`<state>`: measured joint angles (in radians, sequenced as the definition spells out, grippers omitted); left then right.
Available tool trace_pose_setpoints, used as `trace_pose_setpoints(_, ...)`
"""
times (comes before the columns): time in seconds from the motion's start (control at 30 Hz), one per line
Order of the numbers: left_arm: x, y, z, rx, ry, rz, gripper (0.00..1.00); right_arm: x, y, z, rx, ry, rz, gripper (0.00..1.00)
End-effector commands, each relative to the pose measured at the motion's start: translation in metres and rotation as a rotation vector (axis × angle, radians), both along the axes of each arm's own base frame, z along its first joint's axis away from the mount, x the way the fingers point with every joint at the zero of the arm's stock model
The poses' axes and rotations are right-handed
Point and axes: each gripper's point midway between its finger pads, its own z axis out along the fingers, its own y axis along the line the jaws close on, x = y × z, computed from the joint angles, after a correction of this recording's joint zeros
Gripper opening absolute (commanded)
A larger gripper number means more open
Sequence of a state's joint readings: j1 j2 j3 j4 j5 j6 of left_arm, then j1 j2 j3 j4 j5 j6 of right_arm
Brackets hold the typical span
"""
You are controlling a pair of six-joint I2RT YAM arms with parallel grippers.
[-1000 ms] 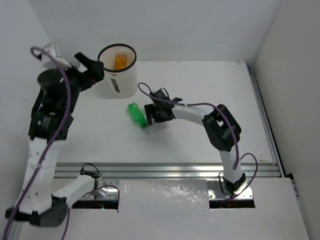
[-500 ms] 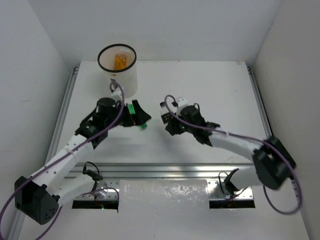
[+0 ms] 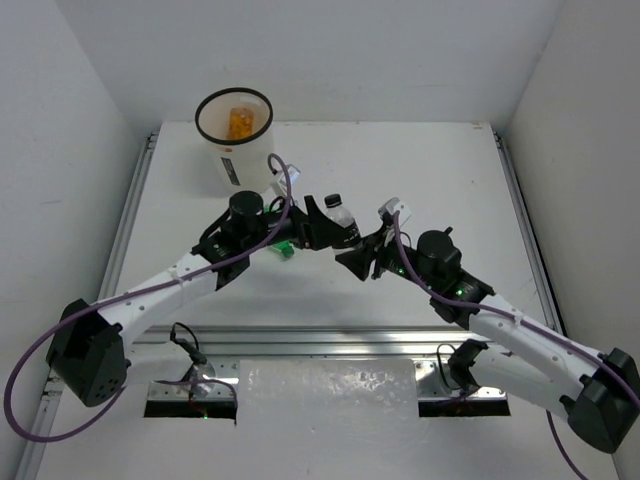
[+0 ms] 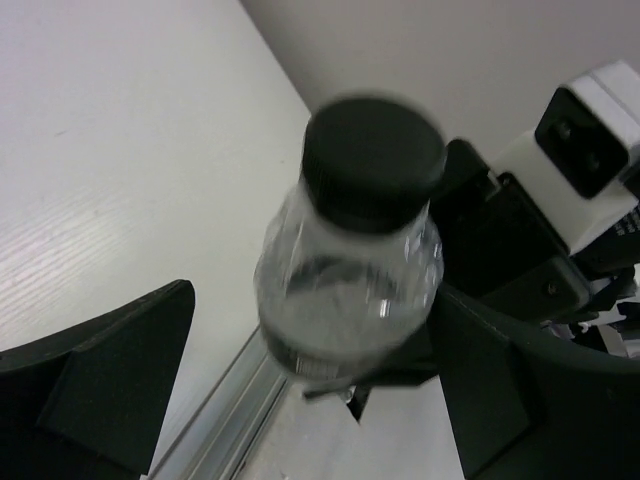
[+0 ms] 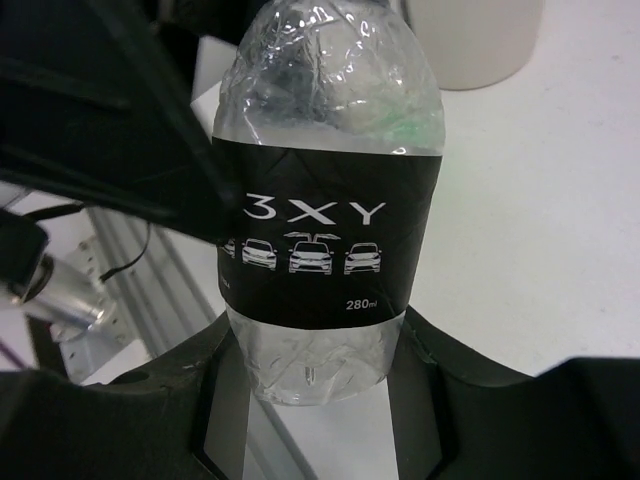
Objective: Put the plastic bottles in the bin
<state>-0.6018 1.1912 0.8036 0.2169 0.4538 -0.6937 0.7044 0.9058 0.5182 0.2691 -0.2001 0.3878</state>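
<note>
My right gripper is shut on the base of a clear plastic bottle with a dark label and a black cap, held above the table's middle. In the right wrist view the bottle sits between both fingers of the right gripper. My left gripper stands open around the bottle's cap end. Its right finger is close to the bottle and its left finger is well apart. A green bottle lies on the table under the left arm. The white bin stands at the back left with an orange bottle inside.
White walls close in the table on the left, back and right. A metal rail runs along the near edge in front of both arm bases. The bin's side shows at the top of the right wrist view.
The left arm has swung from the bin down to the table's middle. The right gripper has shut on the clear bottle and now holds it up between the left gripper's open fingers.
</note>
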Motion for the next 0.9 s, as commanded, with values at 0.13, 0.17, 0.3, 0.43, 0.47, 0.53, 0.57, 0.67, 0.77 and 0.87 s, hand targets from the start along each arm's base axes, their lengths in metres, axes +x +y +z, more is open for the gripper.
trace_pose_setpoints(0.13,0.000,-0.034,0.064,-0.146,-0.160,-0.089,0.57,-0.025,0.022,0.051,0.081,-0.128,0.177,0.28)
trace_pose_setpoints(0.17,0.000,-0.036,0.069,-0.136,-0.167,-0.090,0.35,-0.025,0.019,0.054,0.088,-0.136,0.168,0.31)
trace_pose_setpoints(0.3,0.024,-0.024,0.068,-0.021,-0.125,0.055,0.00,-0.008,0.000,0.051,0.085,-0.102,0.000,0.99)
trace_pose_setpoints(0.43,0.100,0.064,0.081,0.218,-0.069,0.567,0.00,0.024,-0.063,0.003,-0.126,0.062,-0.392,0.99)
trace_pose_setpoints(0.47,0.109,0.086,0.098,0.258,-0.071,0.644,0.00,0.031,-0.081,-0.003,-0.155,0.085,-0.505,0.99)
trace_pose_setpoints(0.53,0.148,0.147,0.098,0.332,-0.032,0.857,0.00,0.027,-0.098,-0.020,-0.226,0.134,-0.566,0.99)
trace_pose_setpoints(0.57,0.160,0.184,0.117,0.348,-0.035,0.971,0.00,0.027,-0.102,-0.024,-0.240,0.142,-0.580,0.99)
trace_pose_setpoints(0.67,0.194,0.243,0.134,0.374,-0.024,1.165,0.00,0.018,-0.103,-0.040,-0.244,0.170,-0.564,0.99)
trace_pose_setpoints(0.77,0.232,0.269,0.152,0.382,-0.052,1.275,0.07,0.010,-0.094,-0.056,-0.214,0.209,-0.508,0.99)
trace_pose_setpoints(0.87,0.280,0.278,0.142,0.482,-0.056,1.292,0.30,0.006,-0.085,-0.072,-0.221,0.254,-0.468,0.99)
